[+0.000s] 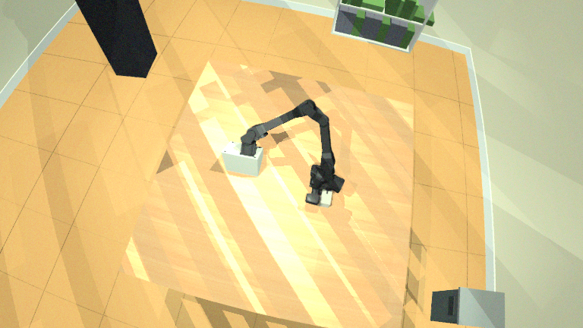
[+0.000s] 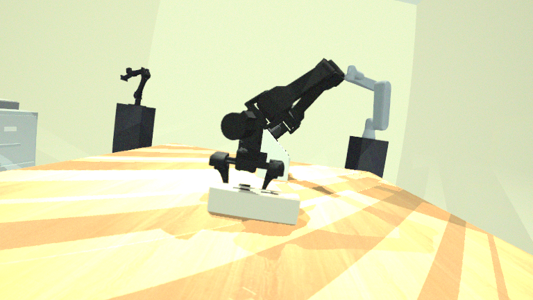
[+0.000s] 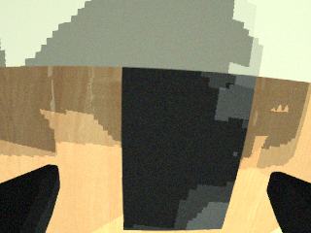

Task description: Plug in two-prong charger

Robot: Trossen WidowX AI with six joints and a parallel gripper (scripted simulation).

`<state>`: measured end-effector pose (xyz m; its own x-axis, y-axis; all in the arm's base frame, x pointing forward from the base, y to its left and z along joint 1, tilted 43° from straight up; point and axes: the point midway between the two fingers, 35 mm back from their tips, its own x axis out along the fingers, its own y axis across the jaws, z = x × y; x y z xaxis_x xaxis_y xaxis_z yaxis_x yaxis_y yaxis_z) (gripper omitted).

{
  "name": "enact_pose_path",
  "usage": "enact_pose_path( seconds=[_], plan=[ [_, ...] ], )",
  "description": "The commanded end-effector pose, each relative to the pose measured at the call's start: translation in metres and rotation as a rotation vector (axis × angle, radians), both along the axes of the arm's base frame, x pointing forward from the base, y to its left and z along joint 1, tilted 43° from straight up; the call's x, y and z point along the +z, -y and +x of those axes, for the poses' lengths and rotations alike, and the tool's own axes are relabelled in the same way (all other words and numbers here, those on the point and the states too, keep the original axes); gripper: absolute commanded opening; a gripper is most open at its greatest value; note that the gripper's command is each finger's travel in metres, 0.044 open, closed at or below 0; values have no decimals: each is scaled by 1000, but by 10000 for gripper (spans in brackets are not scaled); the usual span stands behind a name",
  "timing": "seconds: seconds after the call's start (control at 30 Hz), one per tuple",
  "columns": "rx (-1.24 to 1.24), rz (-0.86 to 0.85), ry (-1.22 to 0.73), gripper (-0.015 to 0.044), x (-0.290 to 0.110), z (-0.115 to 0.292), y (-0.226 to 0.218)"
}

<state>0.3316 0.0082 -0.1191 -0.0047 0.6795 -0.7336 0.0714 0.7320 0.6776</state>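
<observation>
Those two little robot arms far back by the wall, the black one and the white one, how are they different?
The black arm is dark and thin; the white arm is pale and thicker. The black arm stands in the open on the left of the picture, while the white arm on the right has its tip hidden behind the big working arm. Both stand on dark blocks and are bent at the elbow.
</observation>
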Motion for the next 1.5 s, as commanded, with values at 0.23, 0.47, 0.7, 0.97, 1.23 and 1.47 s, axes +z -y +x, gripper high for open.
enact_pose_path(
  seconds=[0.23, 0.47, 0.7, 0.97, 1.23, 1.47],
  plan=[
    [3, 0, 5, 440, 0, -12, -1],
    [3, 0, 5, 440, 0, -19, -2],
    [3, 0, 5, 440, 0, -27, -2],
    [3, 0, 5, 440, 0, -35, -3],
    [3, 0, 4, 440, 0, -44, -4],
    [-199, -22, 202, 440, 18, -29, 21]
  ],
)
